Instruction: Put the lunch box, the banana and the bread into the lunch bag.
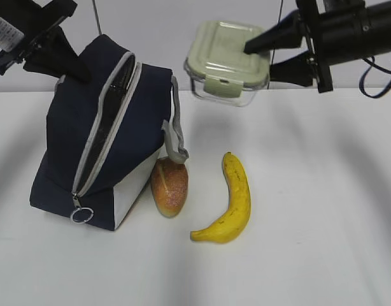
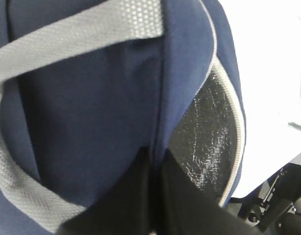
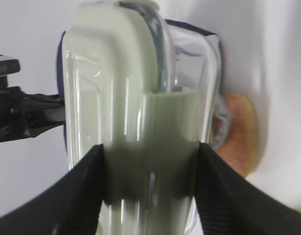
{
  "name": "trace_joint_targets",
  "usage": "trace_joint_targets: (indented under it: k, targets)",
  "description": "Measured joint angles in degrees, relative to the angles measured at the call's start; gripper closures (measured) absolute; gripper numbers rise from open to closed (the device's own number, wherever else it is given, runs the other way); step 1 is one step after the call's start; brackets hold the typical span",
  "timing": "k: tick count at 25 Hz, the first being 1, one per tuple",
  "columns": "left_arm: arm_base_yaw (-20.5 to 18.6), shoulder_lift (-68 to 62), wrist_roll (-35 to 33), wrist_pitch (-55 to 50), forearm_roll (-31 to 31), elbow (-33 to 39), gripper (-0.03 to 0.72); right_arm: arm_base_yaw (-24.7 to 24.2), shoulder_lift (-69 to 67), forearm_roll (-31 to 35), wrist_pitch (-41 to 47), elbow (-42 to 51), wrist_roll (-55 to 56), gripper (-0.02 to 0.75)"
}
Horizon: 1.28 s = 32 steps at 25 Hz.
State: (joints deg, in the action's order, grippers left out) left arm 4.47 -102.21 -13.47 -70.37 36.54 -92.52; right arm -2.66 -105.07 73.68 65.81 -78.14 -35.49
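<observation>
So the right gripper (image 1: 267,56) has its black wedge fingers (image 3: 82,196) clamped top and bottom on the lunch box (image 1: 226,62), holding it up in the air above the table, to the right of the bag's top. Box is clear glossy plastic with rounded corners and a matte sage-green lid with a snap tab on the side. In the right wrist view the box fills the middle, so most of the scene behind it is blocked or warped through the plastic.

The left gripper (image 1: 71,64) is pinched tight on the navy fabric at the upper back edge of the lunch bag (image 1: 87,140); its tips are mostly buried in cloth. The bag is boxy, woven navy, with a white side panel, grey mesh-textured straps and a grey zipper standing open on crinkly silver lining.

The bread (image 1: 169,186), an oval golden-brown roll, sits touching the bag's white side, its top partly under a strap. The banana (image 1: 232,203), curved, yellow and lightly speckled, lies just right of it on the white table (image 1: 323,223).
</observation>
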Motion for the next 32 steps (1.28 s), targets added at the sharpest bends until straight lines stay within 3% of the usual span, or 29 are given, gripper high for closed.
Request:
trace_joint_targets:
  k: [7,19,27,32]
  targets:
    - [0.00,0.00,0.00,0.05,1.93,0.00,0.688,7.67,0.00,0.13,1.69,-10.68,7.46,0.352]
    - [0.00,-0.66,0.00,0.79,2.13,0.00,0.688,16.33,-4.66,-0.71,0.85,-11.87,9.05,0.352]
    - [-0.05,-1.09,0.00,0.65,2.21,0.00,0.688,17.06,-9.53,-3.07,-2.73,-12.09,9.37,0.352]
    - [-0.05,-1.09,0.00,0.47,2.62,0.00,0.688,17.18,-9.66,-11.12,-4.83,-12.29,12.18,0.352]
